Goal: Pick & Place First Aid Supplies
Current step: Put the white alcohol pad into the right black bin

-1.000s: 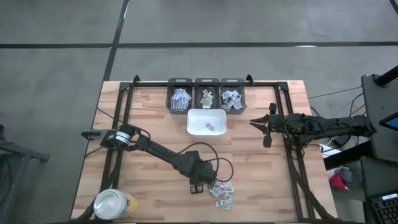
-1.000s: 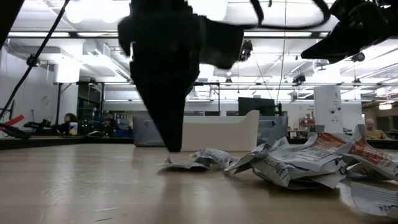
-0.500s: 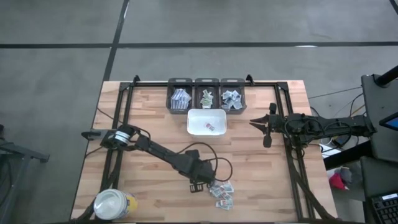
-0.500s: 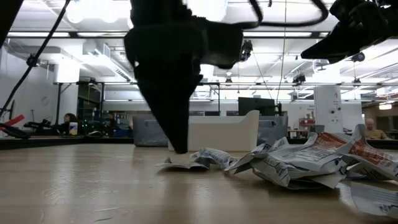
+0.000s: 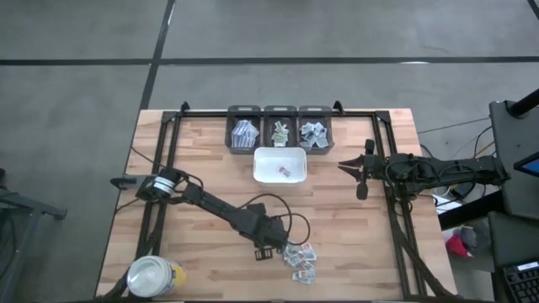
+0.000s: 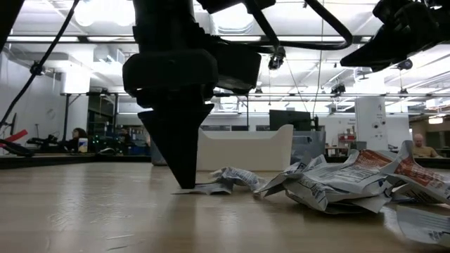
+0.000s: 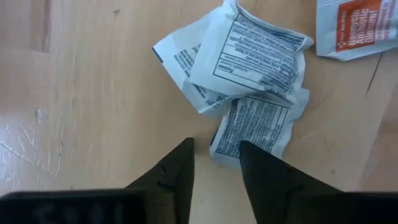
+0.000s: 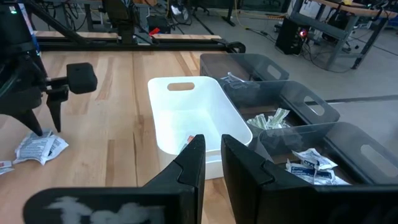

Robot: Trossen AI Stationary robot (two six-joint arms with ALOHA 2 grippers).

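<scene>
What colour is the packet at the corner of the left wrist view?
Orange with white lettering, clearest in the left wrist view.

Your counter (image 5: 202, 160) carries three bins in a row along its far edge: the left bin (image 5: 243, 132), the middle bin (image 5: 280, 131) and the right bin (image 5: 315, 132), each with packets inside. Just in front of the middle bin sits the tray (image 5: 280, 165), one packet lying in it. At the near left corner you have the jar (image 5: 152, 277). The loose packets (image 5: 301, 259) lie in a heap near the front edge, right of centre, some overlapping. Your left claw (image 5: 268, 251) stands at the heap's left side, tips down at the counter beside the nearest packet. Your right claw (image 5: 345, 166) hangs to the right of the tray, well apart from the heap.
</scene>
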